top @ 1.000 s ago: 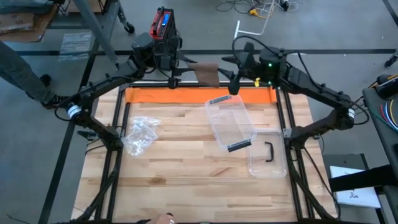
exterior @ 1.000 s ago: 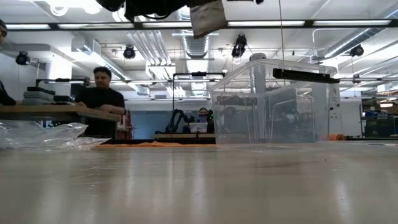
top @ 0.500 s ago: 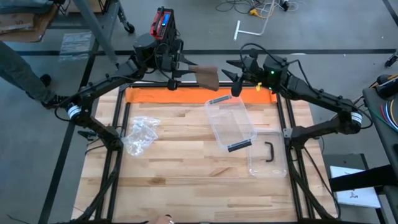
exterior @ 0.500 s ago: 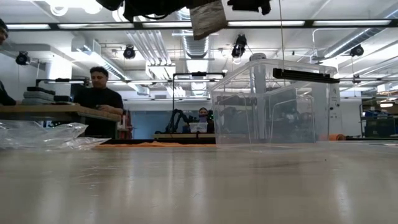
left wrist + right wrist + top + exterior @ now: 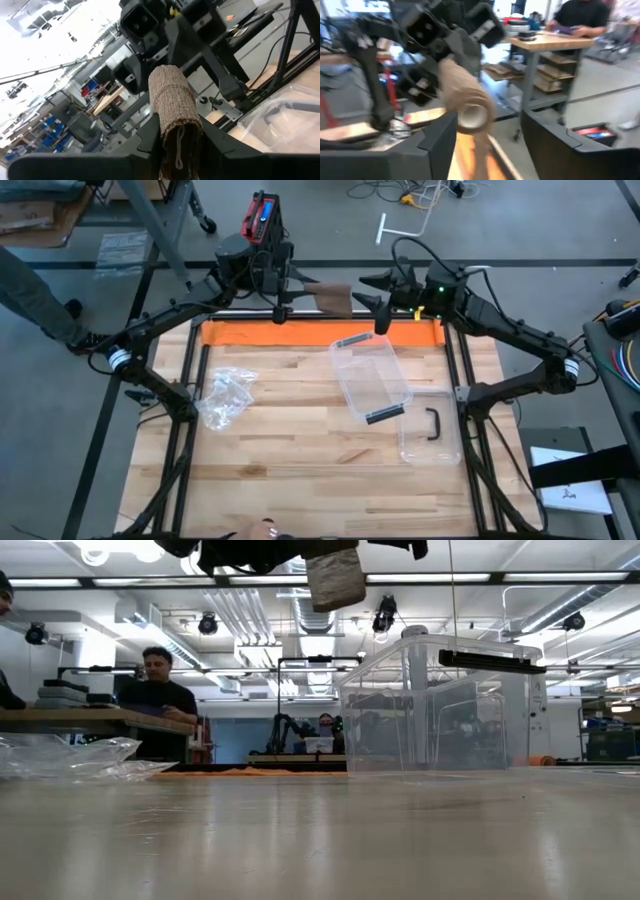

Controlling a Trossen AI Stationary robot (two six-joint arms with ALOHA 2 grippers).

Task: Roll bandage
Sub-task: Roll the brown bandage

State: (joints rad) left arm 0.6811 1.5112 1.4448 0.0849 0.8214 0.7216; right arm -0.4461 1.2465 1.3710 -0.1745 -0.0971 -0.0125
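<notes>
Clamping the tan bandage roll between its fingers, the left gripper holds it in the air beyond the table's far edge, toward twelve o'clock. The roll is coarse woven cloth (a pale hollow core shows at its end). The right gripper, fingers apart, faces it at three o'clock, above the orange mat.

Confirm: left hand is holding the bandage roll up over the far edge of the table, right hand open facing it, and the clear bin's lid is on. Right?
Not quite: the clear bin is open, and its lid lies flat on the table beside it, as the high view shows. The rest holds: the left hand grips the bandage roll over the far edge, and the right hand faces it with fingers apart.
</notes>
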